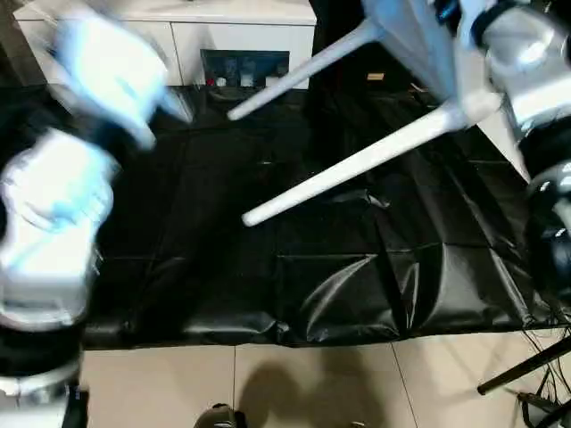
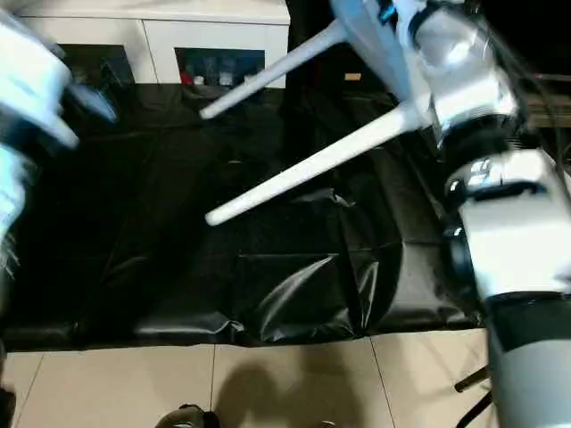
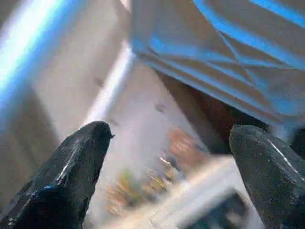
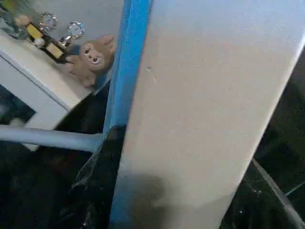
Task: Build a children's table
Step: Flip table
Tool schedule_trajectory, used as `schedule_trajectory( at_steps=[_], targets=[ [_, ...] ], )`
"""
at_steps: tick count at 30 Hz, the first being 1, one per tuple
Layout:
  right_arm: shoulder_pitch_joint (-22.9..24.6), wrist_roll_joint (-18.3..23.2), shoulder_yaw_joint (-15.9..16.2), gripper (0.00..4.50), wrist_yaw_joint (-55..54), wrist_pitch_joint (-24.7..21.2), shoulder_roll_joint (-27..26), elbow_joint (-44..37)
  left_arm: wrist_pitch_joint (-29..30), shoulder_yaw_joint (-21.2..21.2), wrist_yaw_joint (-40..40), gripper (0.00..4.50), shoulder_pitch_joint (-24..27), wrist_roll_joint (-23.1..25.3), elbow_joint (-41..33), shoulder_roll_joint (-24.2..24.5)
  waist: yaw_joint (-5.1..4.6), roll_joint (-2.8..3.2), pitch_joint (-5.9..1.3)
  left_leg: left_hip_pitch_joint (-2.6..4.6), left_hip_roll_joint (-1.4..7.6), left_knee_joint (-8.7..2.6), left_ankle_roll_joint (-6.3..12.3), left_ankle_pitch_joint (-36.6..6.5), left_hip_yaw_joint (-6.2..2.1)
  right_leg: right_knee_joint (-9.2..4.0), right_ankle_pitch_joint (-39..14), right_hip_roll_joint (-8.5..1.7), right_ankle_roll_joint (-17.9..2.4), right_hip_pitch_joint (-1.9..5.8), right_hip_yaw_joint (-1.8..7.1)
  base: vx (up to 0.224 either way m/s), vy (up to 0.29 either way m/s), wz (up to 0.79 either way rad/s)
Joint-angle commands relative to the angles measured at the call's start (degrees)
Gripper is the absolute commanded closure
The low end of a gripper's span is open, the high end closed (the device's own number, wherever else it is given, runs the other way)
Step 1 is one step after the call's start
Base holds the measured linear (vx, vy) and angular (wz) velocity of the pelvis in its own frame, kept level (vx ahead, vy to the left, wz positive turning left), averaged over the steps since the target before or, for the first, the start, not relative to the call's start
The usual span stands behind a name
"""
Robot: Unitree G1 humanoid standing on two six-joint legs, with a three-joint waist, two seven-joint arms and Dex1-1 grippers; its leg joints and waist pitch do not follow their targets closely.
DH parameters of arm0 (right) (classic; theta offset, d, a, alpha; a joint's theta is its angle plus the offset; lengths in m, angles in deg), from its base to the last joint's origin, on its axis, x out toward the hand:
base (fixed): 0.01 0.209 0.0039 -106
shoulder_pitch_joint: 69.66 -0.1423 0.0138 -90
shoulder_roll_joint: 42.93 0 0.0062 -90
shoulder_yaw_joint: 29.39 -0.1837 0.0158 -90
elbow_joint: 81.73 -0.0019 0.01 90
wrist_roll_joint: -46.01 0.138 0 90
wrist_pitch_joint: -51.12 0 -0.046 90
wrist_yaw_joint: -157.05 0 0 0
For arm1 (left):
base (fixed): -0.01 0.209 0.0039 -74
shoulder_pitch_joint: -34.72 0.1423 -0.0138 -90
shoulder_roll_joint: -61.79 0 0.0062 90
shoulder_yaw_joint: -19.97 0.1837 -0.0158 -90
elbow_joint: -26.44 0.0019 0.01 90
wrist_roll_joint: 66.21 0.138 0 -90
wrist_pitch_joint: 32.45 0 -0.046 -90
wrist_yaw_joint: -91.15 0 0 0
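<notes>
Right gripper (image 4: 181, 210) clamps the edge of the white tabletop (image 4: 200, 109), fingers (image 4: 100, 181) closed on the panel, holding it tilted in the air above the black-draped bench (image 1: 294, 267). Two white legs (image 1: 357, 165) already fitted stick out from it toward the robot's left, over the bench. Left gripper (image 3: 167, 157) is raised, fingers (image 3: 71, 171) spread wide, holding nothing, near the tabletop's ribbed underside. White cabinet (image 1: 241, 27) behind the bench.
</notes>
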Motion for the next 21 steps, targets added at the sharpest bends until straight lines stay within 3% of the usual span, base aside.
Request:
schedule_trajectory(
  at_steps=[1,5,9,17,21],
  targets=[
    [-1.34,-9.78,7.11,2.62,-0.47,4.6,3.02,-0.39,-0.87,-2.05,2.16,0.0,-1.71,2.08,-0.39,1.18,-0.9,-0.87,-3.81,2.65,2.39,-4.31,-3.09,-21.04,-1.49,-4.37,-16.9,-1.71,-8.24,0.99,1.58,0.0,0.0,0.0],
    [-3.78,-11.69,8.88,2.62,0.49,6.27,4.25,1.1,-0.44,-5.36,6.0,0.0,-4.17,6.16,1.08,3.85,-1.18,-1.05,-3.87,2.32,2.32,-4.17,-3.15,-19.46,-1.54,-4.01,-15.41,-1.61,-8.27,1.15,1.52,0.0,0.0,0.0],
    [-6.36,-13.39,11.06,2.62,1.72,9.21,4.71,3.88,1.19,-6.67,5.76,0.0,-4.61,7.76,2.69,5.61,-1.89,-1.07,-3.89,2.29,2.34,-4.2,-3.83,-21.37,-1.76,-3.75,-15.15,-1.61,-9.27,0.98,1.41,0.0,0.0,0.0],
    [-9.98,-16.41,14.02,2.68,2.81,12.58,3.59,6.28,5.57,-5.32,3.28,0.0,-2.16,6.98,3.88,5.2,-2.83,-1.24,-3.62,2.5,2.51,-4.45,-5.12,-26.84,-2.12,-4.05,-16.65,-1.7,-9.34,0.58,1.48,0.0,0.0,0.0],
    [-11.83,-18.1,15.93,2.78,3.37,14.21,1.61,8.07,7.35,-2.49,0.91,0.0,-0.13,5.01,3.54,2.72,-3.42,-1.62,-3.68,2.53,2.68,-4.62,-5.91,-28.54,-2.47,-3.98,-16.21,-1.78,-9.76,0.48,1.45,0.0,0.0,0.0]
  ],
)
